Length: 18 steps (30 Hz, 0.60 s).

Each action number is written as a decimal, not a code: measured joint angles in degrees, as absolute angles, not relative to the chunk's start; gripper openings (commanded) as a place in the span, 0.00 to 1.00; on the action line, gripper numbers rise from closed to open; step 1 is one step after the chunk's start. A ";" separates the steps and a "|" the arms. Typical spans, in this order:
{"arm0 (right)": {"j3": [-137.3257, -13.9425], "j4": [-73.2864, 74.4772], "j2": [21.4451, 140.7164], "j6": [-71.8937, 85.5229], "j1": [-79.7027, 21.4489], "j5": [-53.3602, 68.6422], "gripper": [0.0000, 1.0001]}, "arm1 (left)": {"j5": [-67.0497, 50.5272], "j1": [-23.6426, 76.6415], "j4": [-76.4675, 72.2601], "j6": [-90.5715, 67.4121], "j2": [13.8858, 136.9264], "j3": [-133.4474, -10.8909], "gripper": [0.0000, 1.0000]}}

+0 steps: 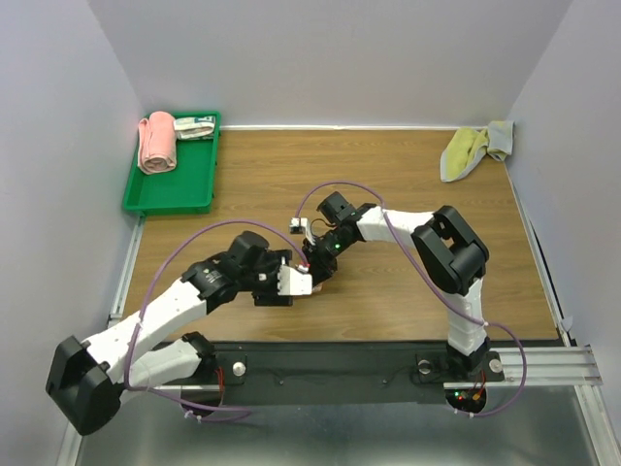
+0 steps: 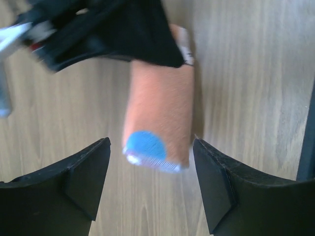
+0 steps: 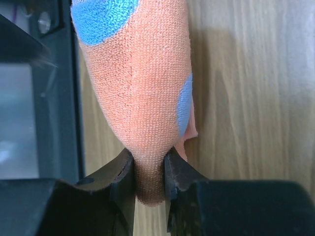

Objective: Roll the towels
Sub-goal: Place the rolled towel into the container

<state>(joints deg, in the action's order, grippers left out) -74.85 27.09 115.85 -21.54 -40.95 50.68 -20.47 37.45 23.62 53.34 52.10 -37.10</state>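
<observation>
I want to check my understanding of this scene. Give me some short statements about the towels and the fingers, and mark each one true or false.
1. The right fingers pinch one end of the orange towel. True.
2. The left fingers are shut on the orange towel. False: they stand open, one on each side of the roll.
3. The yellow-green towel lies rolled in the tray. False: it lies crumpled at the far right corner of the table.
4. A pink roll lies in the green tray. True.
</observation>
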 measured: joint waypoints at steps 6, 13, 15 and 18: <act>-77.21 30.13 119.35 -20.56 -39.92 56.14 0.01 | -12.25 47.97 20.93 54.89 58.19 -36.34 0.80; -80.23 34.28 123.96 -20.21 -38.30 62.50 0.00 | -7.25 54.19 17.69 58.22 64.20 -35.83 0.76; -81.38 35.70 125.49 -20.12 -37.93 64.47 0.01 | -5.61 55.48 15.53 58.70 65.87 -35.03 0.71; -82.94 38.13 128.03 -20.25 -37.45 67.31 0.01 | -3.38 56.80 12.34 59.33 68.71 -34.26 0.70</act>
<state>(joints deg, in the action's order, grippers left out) -82.94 38.13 128.03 -20.25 -37.45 67.31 -3.38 56.80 12.34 59.33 68.71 -34.26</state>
